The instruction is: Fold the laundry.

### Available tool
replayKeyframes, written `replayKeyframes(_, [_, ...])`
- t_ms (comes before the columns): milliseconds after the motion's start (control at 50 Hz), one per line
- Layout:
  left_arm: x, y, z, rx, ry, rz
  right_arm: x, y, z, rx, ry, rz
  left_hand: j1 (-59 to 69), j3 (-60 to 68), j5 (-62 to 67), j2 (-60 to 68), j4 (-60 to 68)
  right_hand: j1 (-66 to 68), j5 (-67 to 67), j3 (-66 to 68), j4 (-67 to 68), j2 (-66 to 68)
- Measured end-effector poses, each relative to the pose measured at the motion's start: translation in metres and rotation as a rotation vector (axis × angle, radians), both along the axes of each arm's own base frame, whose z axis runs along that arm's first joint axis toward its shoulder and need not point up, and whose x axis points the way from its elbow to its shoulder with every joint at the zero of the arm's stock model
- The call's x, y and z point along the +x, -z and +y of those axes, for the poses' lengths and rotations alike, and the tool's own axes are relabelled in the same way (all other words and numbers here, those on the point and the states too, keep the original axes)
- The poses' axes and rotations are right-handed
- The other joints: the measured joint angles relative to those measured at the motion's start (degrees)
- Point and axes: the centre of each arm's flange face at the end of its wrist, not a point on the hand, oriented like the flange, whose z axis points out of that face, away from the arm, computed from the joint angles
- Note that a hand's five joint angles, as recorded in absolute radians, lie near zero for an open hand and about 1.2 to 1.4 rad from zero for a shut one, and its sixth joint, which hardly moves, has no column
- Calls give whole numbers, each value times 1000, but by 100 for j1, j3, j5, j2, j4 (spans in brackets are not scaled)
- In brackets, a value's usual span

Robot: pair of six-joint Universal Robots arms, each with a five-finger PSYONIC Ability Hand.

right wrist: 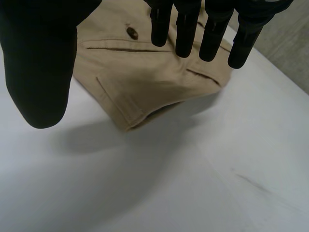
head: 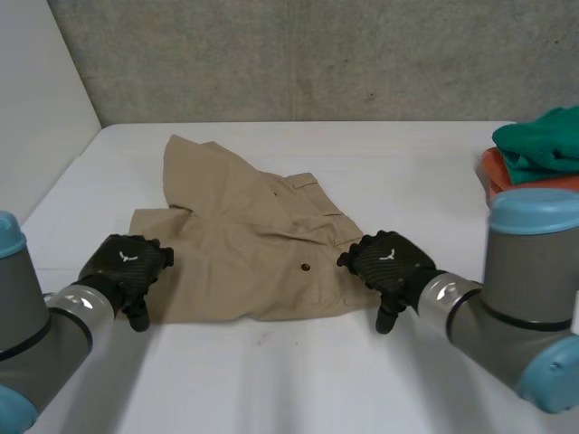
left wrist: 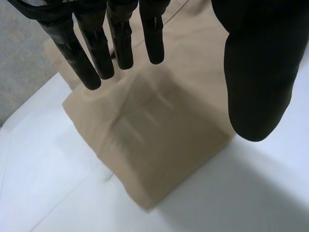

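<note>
Hovering above tan shorts [head: 253, 249] mid-table [head: 407, 163], with the folding seemingly barely begun.
The left hand [head: 127, 264] and right hand [head: 389, 262] hang with straight, empty fingers, one over each near corner. The shorts lie rumpled, with no neat fold yet. Whether the fingertips touch the cloth is unclear. A green cloth [head: 543, 145] on an orange cloth [head: 493, 172] is cut off.

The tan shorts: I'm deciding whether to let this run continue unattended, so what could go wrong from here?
1. The left hand and right hand are open over the near corners of the shorts, gripping nothing; a pinch there might catch only the top layer.
2. The far left part of the shorts lies rumpled, so a fold could trap creases.
3. The green and orange pile sits beside the right arm; a wide swing might nudge it.
</note>
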Motion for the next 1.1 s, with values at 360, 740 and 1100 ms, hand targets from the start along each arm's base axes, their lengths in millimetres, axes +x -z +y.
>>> replayKeyframes(360, [12, 21, -11, 41, -7, 73, 28, 25, -26, -98, 71, 49, -22, -15, -45, -14, -43, 4484, 4809, 4766, 4976, 4960])
replayKeyframes(740, [0, 24, -11, 21, 5, 74, 44, -102, 19, -176, 50, -222, 875, 764, 754, 765, 762, 4534, 4876, 4863, 4987, 4960])
replayKeyframes(1100, [-14, 13, -16, -97, -73, 49, 37, -171, 37, -276, 121, -312, 4454, 4573, 4431, 4625, 4605, 4534, 4877, 4890, 4991, 4960])
